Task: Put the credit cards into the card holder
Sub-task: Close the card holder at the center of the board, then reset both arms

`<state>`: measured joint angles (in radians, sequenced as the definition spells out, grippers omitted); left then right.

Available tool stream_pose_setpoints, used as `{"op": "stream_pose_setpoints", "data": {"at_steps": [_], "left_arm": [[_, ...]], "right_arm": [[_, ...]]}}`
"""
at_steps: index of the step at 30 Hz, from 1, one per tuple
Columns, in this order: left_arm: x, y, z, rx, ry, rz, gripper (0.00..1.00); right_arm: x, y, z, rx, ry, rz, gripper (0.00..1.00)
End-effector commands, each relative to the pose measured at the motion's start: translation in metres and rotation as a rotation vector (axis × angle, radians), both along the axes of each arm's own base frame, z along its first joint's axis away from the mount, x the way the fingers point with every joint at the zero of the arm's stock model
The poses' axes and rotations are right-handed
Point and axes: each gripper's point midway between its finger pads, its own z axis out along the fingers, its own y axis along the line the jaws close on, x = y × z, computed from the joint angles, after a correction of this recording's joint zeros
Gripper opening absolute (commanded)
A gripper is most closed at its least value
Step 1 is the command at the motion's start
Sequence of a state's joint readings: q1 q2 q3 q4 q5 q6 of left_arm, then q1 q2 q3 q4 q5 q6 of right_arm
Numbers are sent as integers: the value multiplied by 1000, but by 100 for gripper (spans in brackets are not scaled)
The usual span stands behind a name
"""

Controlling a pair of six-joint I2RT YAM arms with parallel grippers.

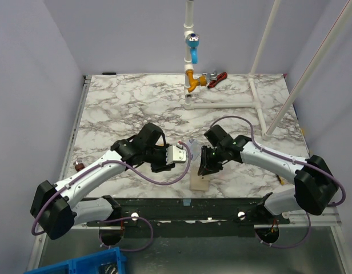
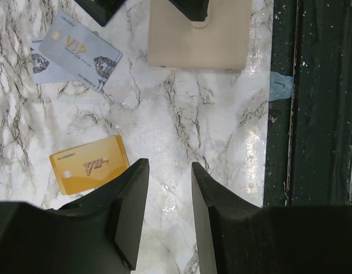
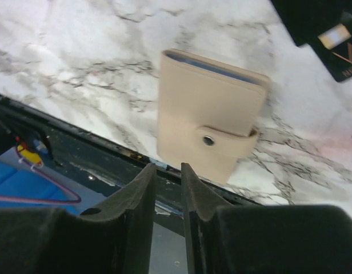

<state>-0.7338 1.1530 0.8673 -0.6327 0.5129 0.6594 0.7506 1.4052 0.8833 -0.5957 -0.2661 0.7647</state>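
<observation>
Surface: white-and-grey marble-patterned desk (image 1: 136, 103), glossy.
Card holder: small beige leather-like folding wallet (image 3: 213, 125), lying flat near the desk's front edge between the two arms. It is folded shut, with the snap tab (image 3: 227, 140) fastened and a light-blue lining showing along one edge.
Cards: all are flat on the desk and none is in the holder. The gold-orange rectangular plastic card (image 2: 89, 171) lies just beside the left fingers. The pale silver patterned card (image 2: 80, 51) lies farther off, overlapping a second pale card (image 2: 42, 65). The flat black card (image 3: 336, 40) lies near the holder and is only partly in view.
Left fingers (image 2: 133, 194): moderately parted, nothing between them, hovering above bare desk.
Right fingers (image 3: 143, 194): a narrow gap, nothing gripped, poised over the holder.
Progress, judged: early, since the holder has yet to be unsnapped.
Handling, judged: the cards look thin, stiff, light and slick. Lying flush on a polished surface, they offer little to pinch, so raising or overhanging one long edge should help. The holder looks soft and light and is likely to slide.
Hold points, judged: pin the holder's body by its long sides and pull the tab at its free rounded end.
</observation>
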Motion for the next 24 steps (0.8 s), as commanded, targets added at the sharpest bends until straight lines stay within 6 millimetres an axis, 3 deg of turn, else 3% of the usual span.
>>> {"op": "stream_pose_setpoints", "data": {"at_steps": [1,8,11,13,14,15,18,19,22,24], "left_arm": [[-6,0,-2,-24,46,8,38],[12,9,6,-47,46,99,45],[29,19,20,-71,43,173,50],[45,31,34,-109,38,250,55],[56,41,42,-129,28,298,56],[64,50,50,-147,19,336,57],[92,84,72,-219,3,487,70],[99,95,77,-238,0,528,74],[126,134,87,-288,-18,704,84],[148,169,91,-324,-38,866,84]], "right_arm": [[-10,-31,-25,-145,28,-25,23],[-15,-35,-53,-158,53,-38,18],[-11,-29,-49,-135,38,-41,20],[1,-25,-33,-109,-23,-60,38],[10,-22,-22,-98,-68,-64,59],[21,-21,-12,-99,-117,-72,70],[53,-22,11,-113,-221,-108,92],[66,-24,19,-116,-257,-123,98],[108,-43,36,-162,-375,-196,100],[141,-75,45,-213,-445,-301,100]]}}
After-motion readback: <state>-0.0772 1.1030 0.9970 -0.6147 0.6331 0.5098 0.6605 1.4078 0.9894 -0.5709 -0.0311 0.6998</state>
